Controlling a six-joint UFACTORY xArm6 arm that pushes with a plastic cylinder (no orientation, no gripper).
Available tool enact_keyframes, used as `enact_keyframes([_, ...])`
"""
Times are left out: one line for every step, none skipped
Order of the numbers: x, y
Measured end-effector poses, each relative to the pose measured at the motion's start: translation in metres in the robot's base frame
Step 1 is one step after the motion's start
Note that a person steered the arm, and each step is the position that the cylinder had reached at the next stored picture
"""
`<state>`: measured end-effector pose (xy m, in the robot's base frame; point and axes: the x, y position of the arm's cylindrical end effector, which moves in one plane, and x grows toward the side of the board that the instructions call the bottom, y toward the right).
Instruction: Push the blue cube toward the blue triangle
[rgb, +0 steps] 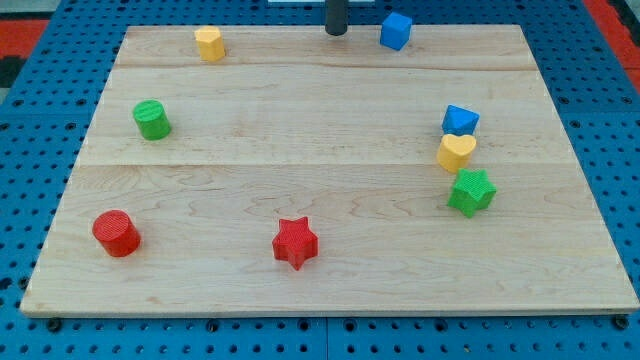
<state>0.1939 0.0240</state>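
Note:
The blue cube (396, 31) sits at the view's top, right of centre, on the wooden board (330, 190). The blue triangle (460, 120) lies at the view's right, lower than the cube and touching a yellow heart (456, 152) below it. My tip (336, 32) stands at the board's top edge, a short way to the left of the blue cube and apart from it.
A green star (472, 192) lies just below the yellow heart. A yellow block (209, 44) is at the top left, a green cylinder (152, 120) at the left, a red cylinder (117, 233) at the bottom left, a red star (295, 243) at the bottom centre.

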Motion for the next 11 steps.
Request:
enact_keyframes([-0.001, 0.035])
enact_keyframes([-0.001, 0.062])
enact_keyframes([0.025, 0.077])
enact_keyframes([0.068, 0.102])
enact_keyframes([0.098, 0.122])
enact_keyframes([0.062, 0.157])
enact_keyframes([-0.001, 0.142])
enact_keyframes([-0.001, 0.146])
enact_keyframes([-0.002, 0.102])
enact_keyframes([0.004, 0.061])
enact_keyframes([0.03, 0.059])
